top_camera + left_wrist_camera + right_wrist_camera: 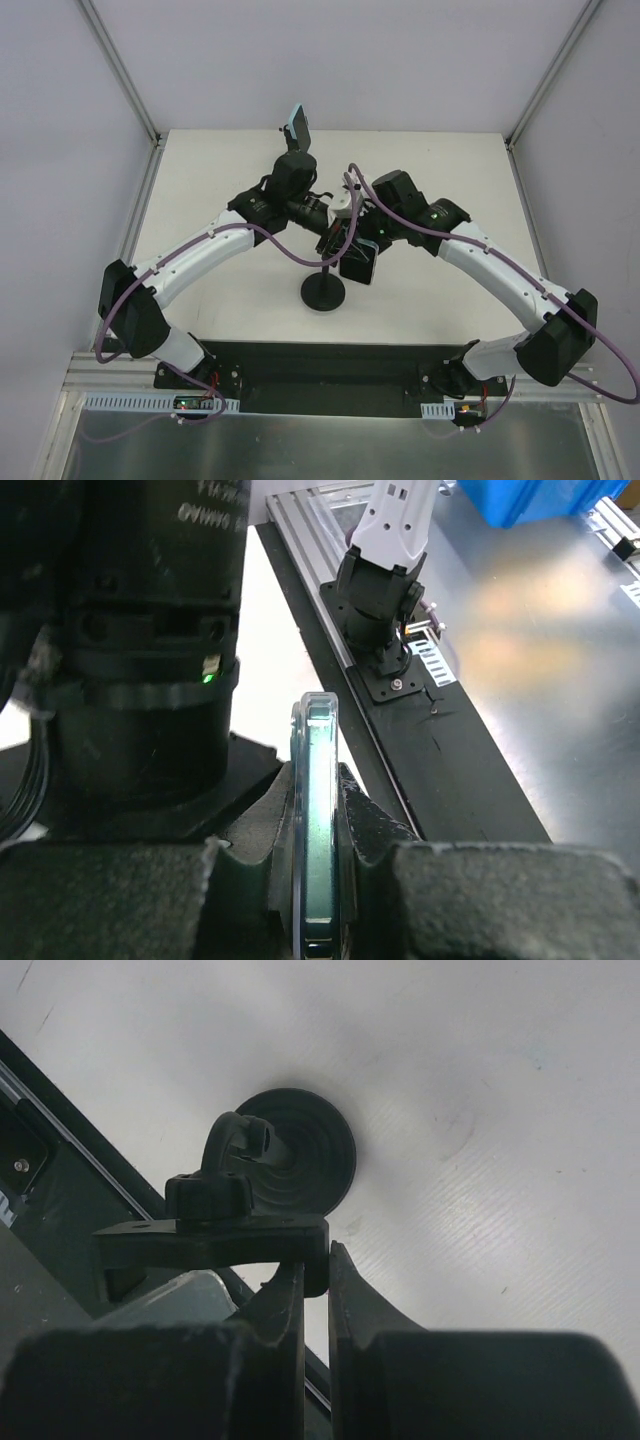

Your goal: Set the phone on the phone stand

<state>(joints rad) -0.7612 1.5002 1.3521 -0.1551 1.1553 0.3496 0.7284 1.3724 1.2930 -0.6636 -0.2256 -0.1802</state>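
Note:
The phone (318, 830) is a thin slab with a teal edge, seen edge-on and upright between my left gripper's (318, 815) pads. In the top view the phone (358, 268) hangs dark just right of the stand's pole, with my left gripper (343, 250) shut on it. The black phone stand (295, 1150) has a round base on the table, a pole and a flat holder bracket (210, 1235) on top. My right gripper (316, 1260) is shut on the end of that bracket. In the top view my right gripper (345, 228) sits above the stand's base (323, 292).
Both arms meet over the middle of the white table (450, 170). A light-blue flat object (297, 125) stands at the table's back edge. The black base plate (330, 375) runs along the near edge. The right arm's base (385, 600) shows in the left wrist view.

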